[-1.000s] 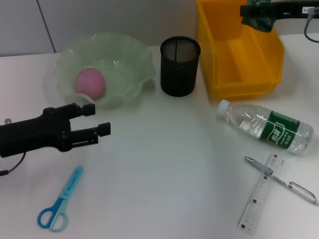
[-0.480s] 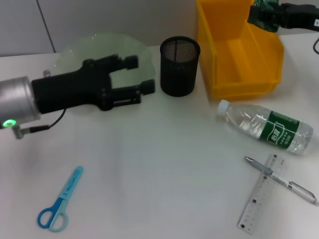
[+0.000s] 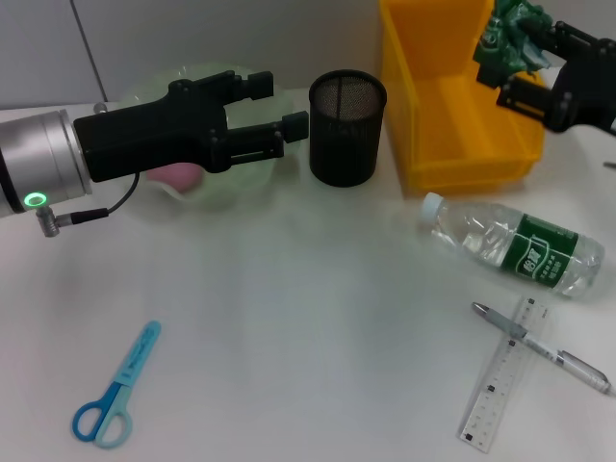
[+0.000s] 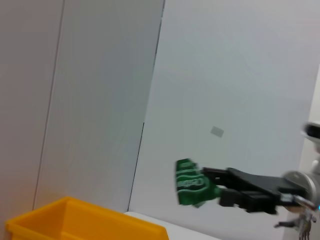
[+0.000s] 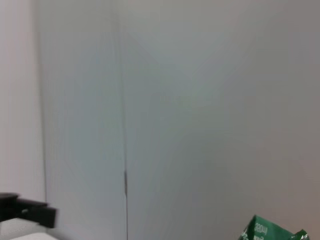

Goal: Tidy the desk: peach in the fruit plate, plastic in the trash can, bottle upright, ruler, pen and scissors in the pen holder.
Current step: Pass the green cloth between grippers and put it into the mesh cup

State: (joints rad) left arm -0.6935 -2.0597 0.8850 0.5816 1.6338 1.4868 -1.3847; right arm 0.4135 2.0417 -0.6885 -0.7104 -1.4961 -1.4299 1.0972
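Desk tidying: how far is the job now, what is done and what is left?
Done: the peach lies in the fruit plate. In hand: the right gripper holds the green plastic above the yellow trash can, not yet dropped. The left gripper is open and empty above the plate. Left: the bottle lies on its side; ruler, pen and scissors are outside the pen holder.
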